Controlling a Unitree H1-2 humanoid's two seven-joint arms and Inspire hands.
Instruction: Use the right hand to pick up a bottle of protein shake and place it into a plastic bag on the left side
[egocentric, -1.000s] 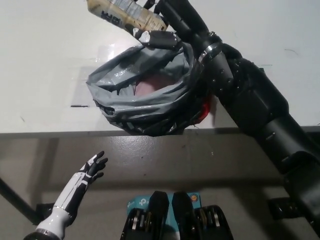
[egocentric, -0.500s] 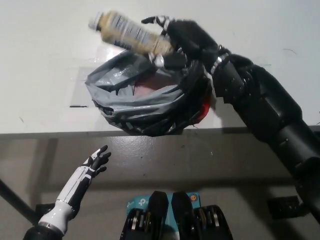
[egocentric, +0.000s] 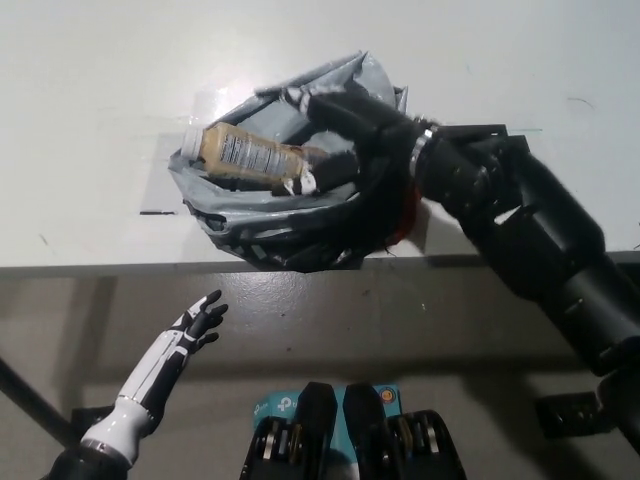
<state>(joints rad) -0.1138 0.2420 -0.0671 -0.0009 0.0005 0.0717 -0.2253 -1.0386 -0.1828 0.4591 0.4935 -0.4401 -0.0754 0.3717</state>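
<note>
The black right hand (egocentric: 335, 135) has come down from above the bag's rim, and the protein shake bottle (egocentric: 255, 155) it has just let go of now lies tilted inside the mouth of the grey plastic bag (egocentric: 300, 225), cap toward the robot's left. Its fingers are open around the bottle's base. The bag sits at the white table's (egocentric: 90, 120) near edge. The white left hand (egocentric: 195, 325) rests below the table edge, fingers spread.

- The protein shake bottle (egocentric: 252, 155) lies sideways by the black right hand (egocentric: 335, 135), down inside the grey plastic bag (egocentric: 290, 225) on the white table (egocentric: 90, 120).
- The white left hand (egocentric: 195, 325) is kept low, fingers spread.
</note>
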